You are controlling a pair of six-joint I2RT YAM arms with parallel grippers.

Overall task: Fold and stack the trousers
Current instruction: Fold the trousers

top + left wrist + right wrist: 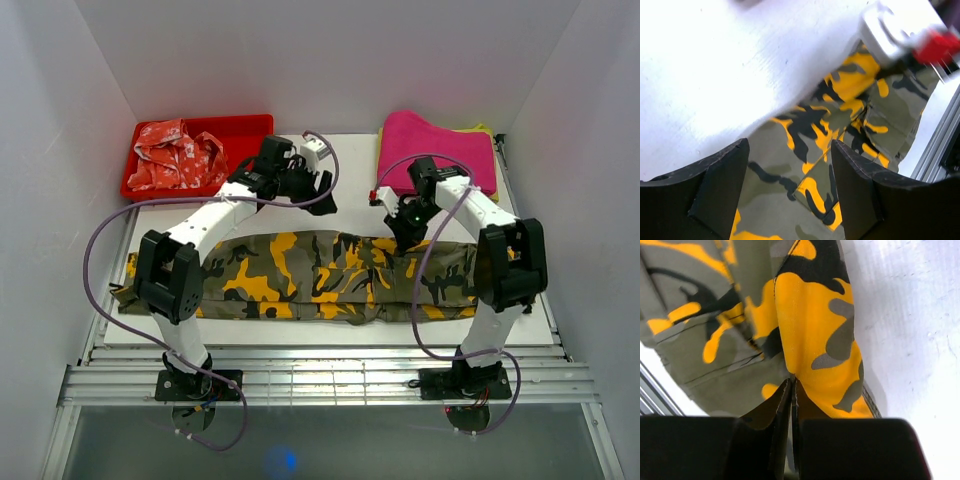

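The camouflage trousers point(300, 275) lie stretched left to right across the near part of the white board, folded lengthwise. My left gripper point(300, 186) hangs open and empty over the trousers' far edge; in the left wrist view point(790, 185) the cloth point(840, 115) shows between the spread fingers point(715, 185). My right gripper point(408, 238) is shut on the far edge of the trousers right of the middle. In the right wrist view point(791, 385) the jaws pinch an orange-yellow fold of the trousers point(810, 315).
A red tray point(250, 125) with a red-and-white garment point(180, 155) stands at the back left. A pink folded cloth point(435, 150) lies at the back right. The metal rail point(330, 380) runs along the front edge. White walls close in on both sides.
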